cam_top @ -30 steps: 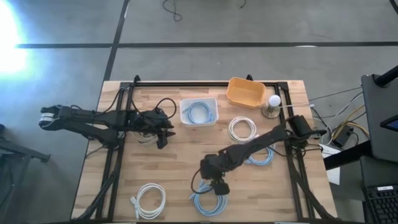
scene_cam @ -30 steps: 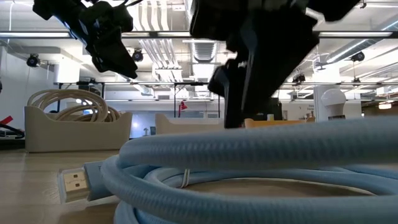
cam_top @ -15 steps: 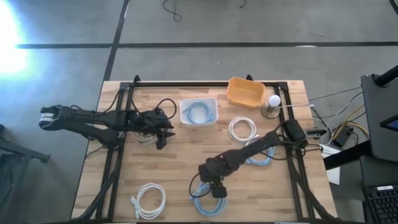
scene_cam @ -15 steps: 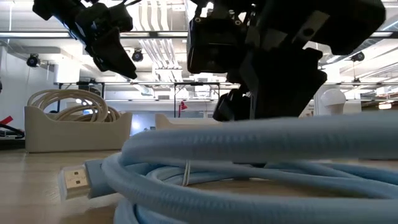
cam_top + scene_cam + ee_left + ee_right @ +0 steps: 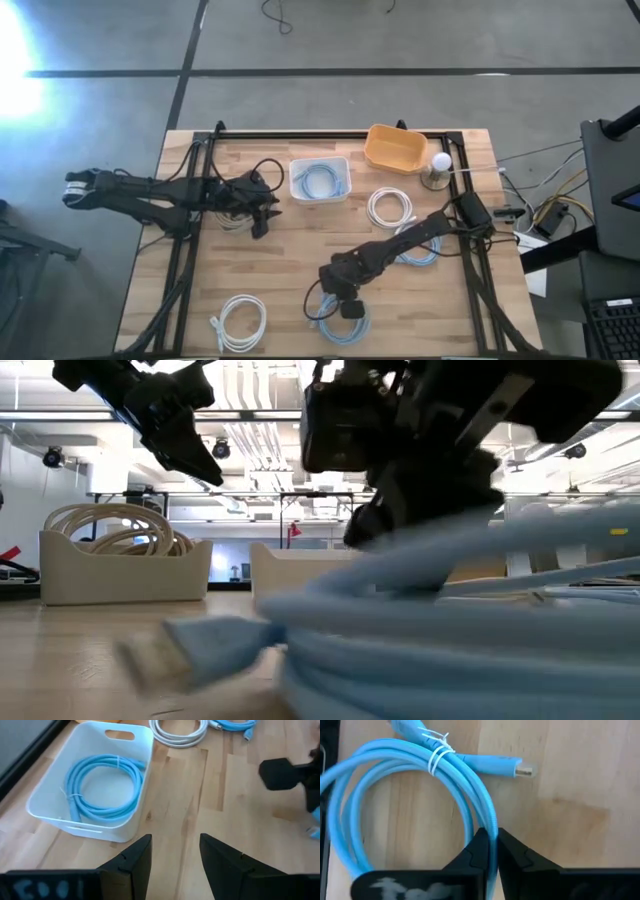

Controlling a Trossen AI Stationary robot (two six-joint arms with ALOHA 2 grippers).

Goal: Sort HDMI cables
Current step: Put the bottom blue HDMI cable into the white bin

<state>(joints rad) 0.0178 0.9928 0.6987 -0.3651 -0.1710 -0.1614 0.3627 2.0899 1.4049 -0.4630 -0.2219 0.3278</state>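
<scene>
The tabletop (image 5: 290,250) is a wooden slab under two dark arms, with a white bin (image 5: 320,180) and a yellow bin (image 5: 395,148) near its far edge. The white bin already holds one blue coil (image 5: 322,181); the low view shows tan cables heaped in another beige bin (image 5: 125,565). Loose on the wood lie a white coil (image 5: 390,209) below the yellow bin, a second blue coil (image 5: 418,252) partly under the right arm, and another white coil (image 5: 240,320) near the front left corner. The right hand (image 5: 346,304) is down at the front centre on a third blue coil (image 5: 410,805); the right wrist view shows its fingers pinched tight around one strand of that coil, and in the low view the coil looks tilted and partly raised off the wood. The left hand (image 5: 175,855) hovers beside the white bin with its fingers apart and nothing between them. The step in hand appears to be picking up the front blue coil for sorting by colour. The next move likely calls for lifting it free without the loops spilling or the plug snagging, then carrying it across to the white bin with the matching blue cable.
</scene>
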